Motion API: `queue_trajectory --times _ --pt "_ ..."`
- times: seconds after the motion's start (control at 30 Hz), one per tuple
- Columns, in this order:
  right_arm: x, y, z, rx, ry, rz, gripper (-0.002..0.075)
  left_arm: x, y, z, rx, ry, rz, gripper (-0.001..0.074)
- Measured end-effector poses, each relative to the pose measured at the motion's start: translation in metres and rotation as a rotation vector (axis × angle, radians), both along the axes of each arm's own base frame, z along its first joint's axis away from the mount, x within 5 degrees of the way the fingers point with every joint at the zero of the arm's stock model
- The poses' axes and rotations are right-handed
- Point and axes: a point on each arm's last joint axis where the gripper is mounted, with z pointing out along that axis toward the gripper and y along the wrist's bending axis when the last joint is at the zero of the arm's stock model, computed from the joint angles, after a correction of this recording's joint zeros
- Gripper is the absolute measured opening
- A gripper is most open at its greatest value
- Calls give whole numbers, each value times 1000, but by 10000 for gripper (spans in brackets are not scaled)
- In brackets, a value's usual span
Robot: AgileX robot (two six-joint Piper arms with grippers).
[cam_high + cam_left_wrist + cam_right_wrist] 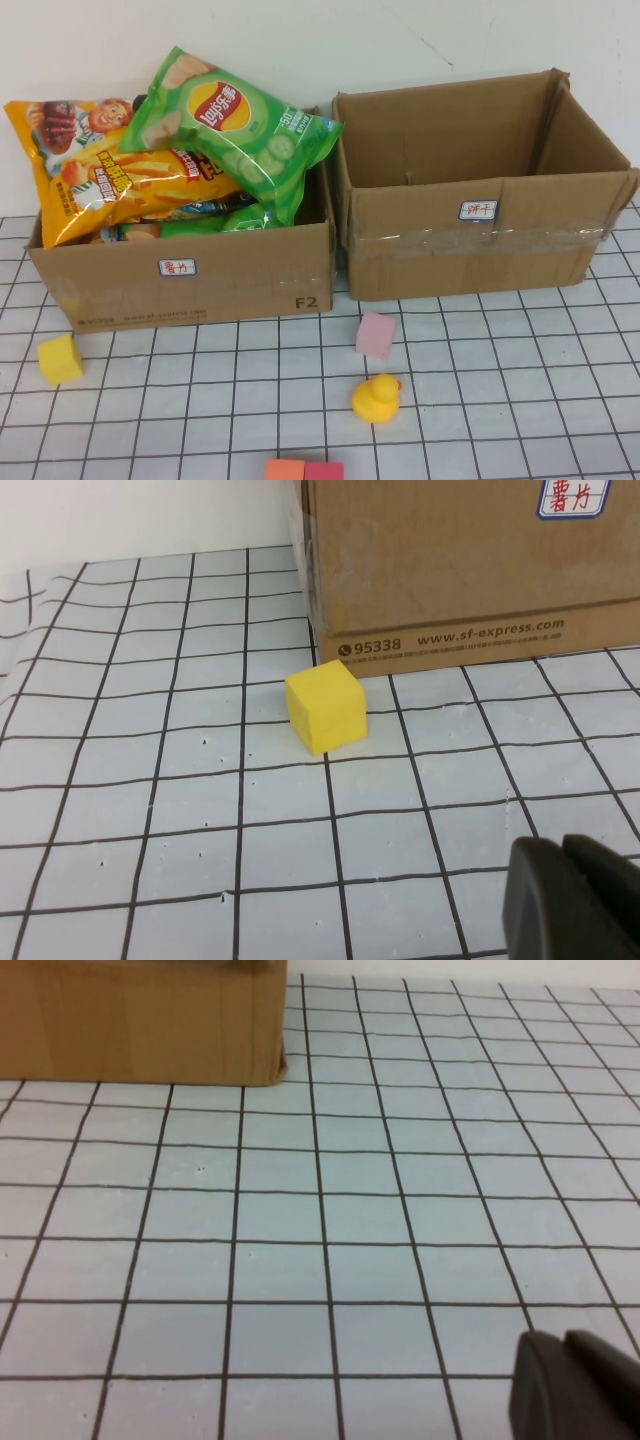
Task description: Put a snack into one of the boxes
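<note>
We see the green Lay's chip bag [235, 125] lying atop the full left box [185, 275], nearest our left gripper [570, 900] (fingers closed, empty); right gripper [580, 1385] likewise closed beside the empty right box [480, 235].

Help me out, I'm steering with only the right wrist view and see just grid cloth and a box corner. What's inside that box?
Observer: The right box looks empty; the left box is heaped with snack bags, a green chips bag on top.
Operator: Where are the grippers?
Observer: Both shut and low over the cloth: the left gripper near a yellow cube, the right gripper over bare grid.
Operator: Any clutter?
Observer: A rubber duck in front of the boxes.
</note>
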Motion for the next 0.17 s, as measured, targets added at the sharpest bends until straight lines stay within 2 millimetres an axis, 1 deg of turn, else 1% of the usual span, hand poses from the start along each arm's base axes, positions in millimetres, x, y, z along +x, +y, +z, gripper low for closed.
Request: queue_trajectory --times 0.17 --pt "0 0 0 7 0 -3 -1 0 0 0 0 0 0 -1"
